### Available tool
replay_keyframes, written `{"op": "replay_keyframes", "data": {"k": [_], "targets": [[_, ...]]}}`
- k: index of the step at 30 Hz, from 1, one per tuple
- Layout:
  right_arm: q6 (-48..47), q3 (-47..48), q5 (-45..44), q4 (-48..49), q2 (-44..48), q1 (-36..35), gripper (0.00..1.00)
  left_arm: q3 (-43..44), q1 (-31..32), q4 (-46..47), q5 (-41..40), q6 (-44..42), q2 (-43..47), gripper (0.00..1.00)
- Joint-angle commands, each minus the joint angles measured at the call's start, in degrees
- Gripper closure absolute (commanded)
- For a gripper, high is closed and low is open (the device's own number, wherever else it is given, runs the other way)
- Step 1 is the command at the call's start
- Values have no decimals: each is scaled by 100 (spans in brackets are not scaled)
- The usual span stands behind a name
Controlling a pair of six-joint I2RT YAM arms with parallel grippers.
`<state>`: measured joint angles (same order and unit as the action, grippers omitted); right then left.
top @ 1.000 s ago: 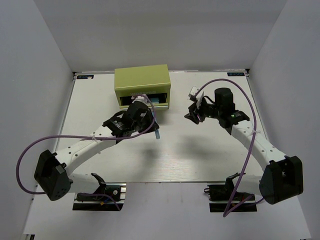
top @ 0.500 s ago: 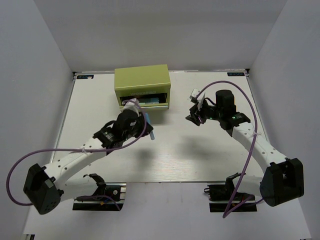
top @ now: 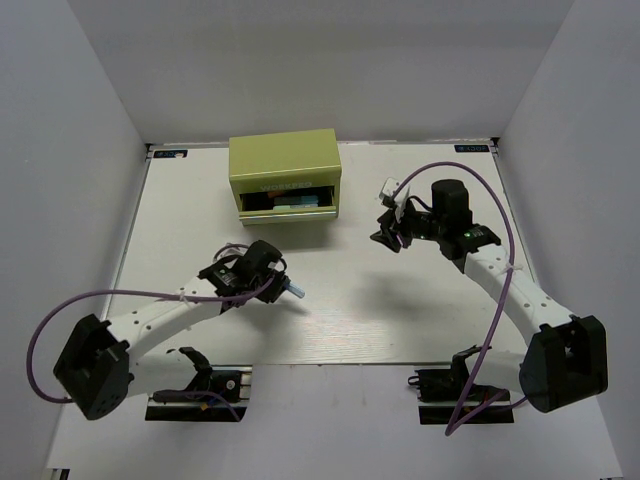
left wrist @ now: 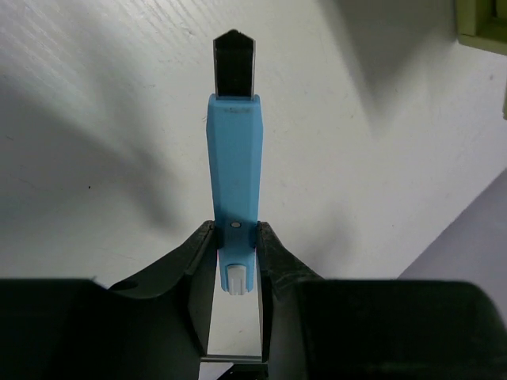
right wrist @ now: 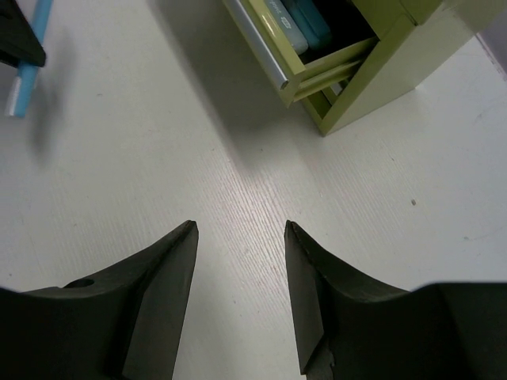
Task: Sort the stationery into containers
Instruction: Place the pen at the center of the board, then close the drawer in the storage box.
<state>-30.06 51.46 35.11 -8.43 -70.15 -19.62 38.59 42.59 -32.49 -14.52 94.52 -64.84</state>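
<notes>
A bright-blue utility knife with a black end sticks out straight ahead from my left gripper (left wrist: 235, 237), which is shut on its rear end. In the top view this gripper (top: 283, 287) hovers over the middle of the table with the knife (top: 296, 293) pointing right, well in front of the olive tool chest (top: 285, 165). The chest's drawer (top: 290, 201) stands open, with teal items inside. My right gripper (right wrist: 240, 229) is open over bare table, empty, right of the chest (right wrist: 380, 55). It also sees the knife (right wrist: 25, 75) at its upper left.
White walls enclose the table (top: 400, 300) on three sides. The chest stands at the back, left of centre. Purple cables loop from both arms. The right gripper (top: 386, 230) hangs just right of the chest's front corner.
My left arm has drawn back from the open drawer toward the table's middle, with the blue knife held all the while. The right arm has stayed put.
</notes>
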Motion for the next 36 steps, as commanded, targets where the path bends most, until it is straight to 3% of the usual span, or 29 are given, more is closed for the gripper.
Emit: {"op": "replay_keyframes", "data": {"k": [1,4,7,8,11,21,28,32,36], "targets": [[-236,171,538,113,-112,-25,46,203,-5,-496,45,550,-309,76],[-798,337,1074,148,-341,-60,46,-131,-5,-83,265,550,-424,69],[-1405,757,1287,26,-736,-174,70,-281,-5,32,336,603,-530,61],[-1641,899,1340,-71,-824,-209,84,-343,-5,102,388,603,-582,58],[-2248,1646,1349,-615,-1718,-463,93,-405,-5,173,389,603,-583,54],[-3022,3517,1086,-1670,-3197,-1281,93,-581,-5,252,460,603,-461,46],[-2979,3897,622,-1768,-3690,-1703,93,-720,-5,-169,336,488,216,32],[-2594,4310,68,-1777,-4224,-1879,95,-1080,-5,-47,336,488,700,26],[-1803,4424,-908,-804,-4437,-1958,95,-1204,-5,76,284,436,1060,18]]}}
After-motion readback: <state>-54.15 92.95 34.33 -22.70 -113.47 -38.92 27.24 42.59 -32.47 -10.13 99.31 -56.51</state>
